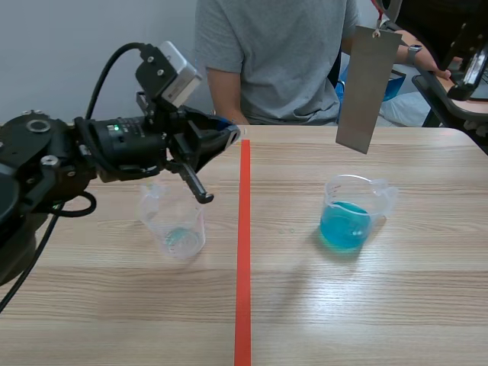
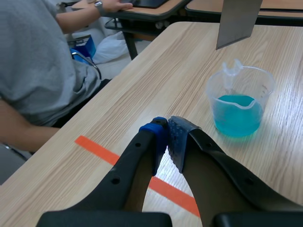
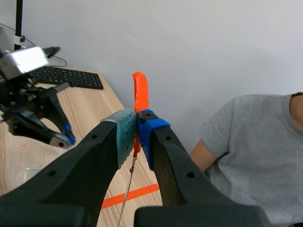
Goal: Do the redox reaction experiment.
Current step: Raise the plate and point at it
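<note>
The left gripper hangs closed on nothing, an almost empty beaker at its 7 o'clock. Across the red tape line, at the empty beaker's 3 o'clock, stands the beaker of blue liquid; its markings are too small to read. At its 12 o'clock dangles a grey metal plate. It hangs by a string from an orange tab, which the right gripper pinches.

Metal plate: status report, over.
Right gripper shut on orange tab, metal plate hanging above beaker of blue liquid, not dipped. Left gripper shut, empty, raised near clear beaker. Nothing between plate and liquid.
</note>
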### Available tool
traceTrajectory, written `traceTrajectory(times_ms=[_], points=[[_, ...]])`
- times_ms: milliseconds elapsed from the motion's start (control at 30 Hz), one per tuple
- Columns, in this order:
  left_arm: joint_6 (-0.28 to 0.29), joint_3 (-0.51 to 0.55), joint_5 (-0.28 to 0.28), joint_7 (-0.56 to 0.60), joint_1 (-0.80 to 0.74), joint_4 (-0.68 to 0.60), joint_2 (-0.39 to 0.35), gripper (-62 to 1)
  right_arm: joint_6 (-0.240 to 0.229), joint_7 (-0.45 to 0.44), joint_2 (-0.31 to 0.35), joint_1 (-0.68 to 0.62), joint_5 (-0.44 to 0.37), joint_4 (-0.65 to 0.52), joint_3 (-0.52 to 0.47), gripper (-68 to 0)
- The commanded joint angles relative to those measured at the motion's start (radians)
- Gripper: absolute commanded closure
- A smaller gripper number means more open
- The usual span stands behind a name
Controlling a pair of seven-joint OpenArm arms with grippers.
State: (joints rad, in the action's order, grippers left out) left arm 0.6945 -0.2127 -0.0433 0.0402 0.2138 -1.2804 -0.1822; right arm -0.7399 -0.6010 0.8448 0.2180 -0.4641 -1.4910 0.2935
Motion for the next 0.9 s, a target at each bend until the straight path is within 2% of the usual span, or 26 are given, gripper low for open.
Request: traceTrajectory(times_ms=[0,300,467,567,867], points=[[0.002,0.021,0.027,0.011,-0.061,-0.058,-0.003,-4.0,-0.006,-0.018,0.014,0.023,-0.019,-0.020,-0.021,-1.1],[0.002,0.140,0.035,0.015,-0.397,-0.364,-0.030,-4.0,-0.006,-0.018,0.014,0.023,-0.019,-0.020,-0.021,-1.1],[0.002,0.211,0.069,0.014,-0.564,-0.501,-0.037,-4.0,-0.006,-0.018,0.014,0.023,-0.019,-0.020,-0.021,-1.1],[0.002,0.254,0.085,0.014,-0.666,-0.570,-0.037,-4.0,-0.006,-0.018,0.014,0.023,-0.019,-0.020,-0.021,-1.1],[0.002,0.362,0.085,0.022,-0.945,-0.721,-0.037,-4.0,-0.006,-0.018,0.014,0.023,-0.019,-0.020,-0.021,-1.1]])
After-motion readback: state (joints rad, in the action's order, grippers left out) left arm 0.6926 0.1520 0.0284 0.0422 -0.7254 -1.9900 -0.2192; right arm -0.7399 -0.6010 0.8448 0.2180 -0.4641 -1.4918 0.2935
